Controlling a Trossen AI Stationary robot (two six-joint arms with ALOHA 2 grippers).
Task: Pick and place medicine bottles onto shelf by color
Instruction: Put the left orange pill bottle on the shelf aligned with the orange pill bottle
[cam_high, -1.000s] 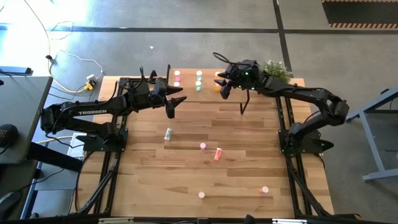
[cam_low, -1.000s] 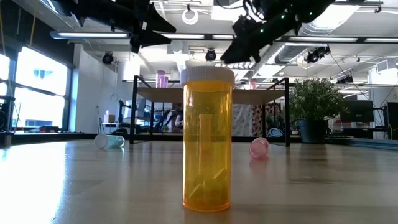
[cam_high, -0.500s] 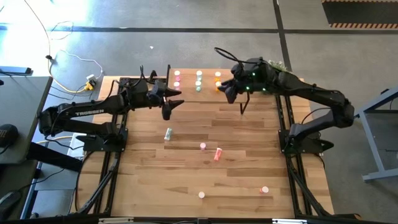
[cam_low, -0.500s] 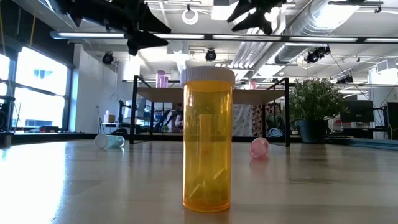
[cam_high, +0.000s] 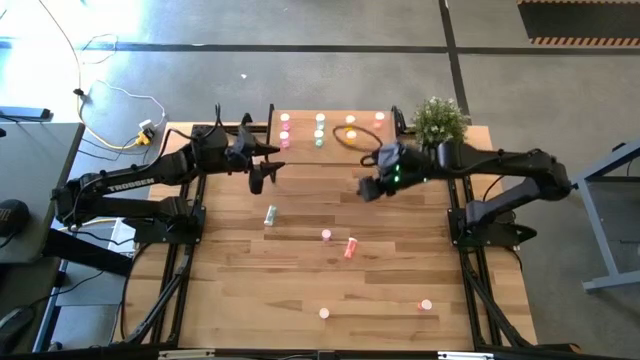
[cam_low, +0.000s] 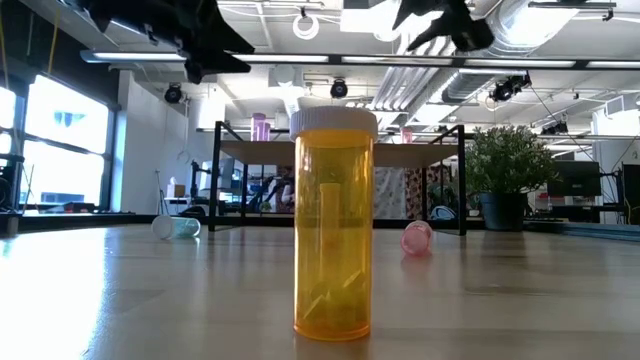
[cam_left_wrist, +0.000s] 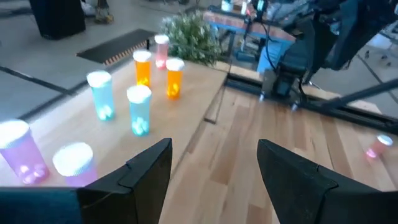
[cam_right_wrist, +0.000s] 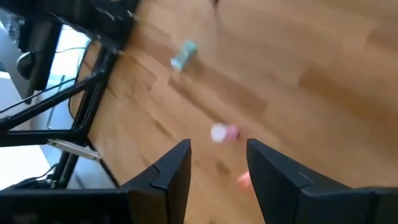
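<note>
The shelf (cam_high: 303, 135) stands at the table's far middle and bears several upright bottles: pink (cam_left_wrist: 22, 152), pale green (cam_left_wrist: 139, 109) and orange (cam_left_wrist: 173, 78). On the tabletop a pale green bottle (cam_high: 270, 214) lies on its side, with a pink one (cam_high: 326, 235) and a red-pink one (cam_high: 350, 247) near it. An orange bottle (cam_low: 335, 220) stands upright close to the low camera. My left gripper (cam_high: 262, 175) is open and empty, in the air before the shelf's left end. My right gripper (cam_high: 365, 190) is open and empty above the table's middle right.
One more pink bottle sits near the table's near edge. A potted plant (cam_high: 440, 120) stands at the far right corner, beside the shelf. A black cable loop (cam_high: 360, 135) hangs over the shelf's right part.
My right gripper has drawn back from over the shelf's right end toward the table's near edge, open and empty. My left gripper has shifted a little toward the table's left edge. No bottle has moved.
</note>
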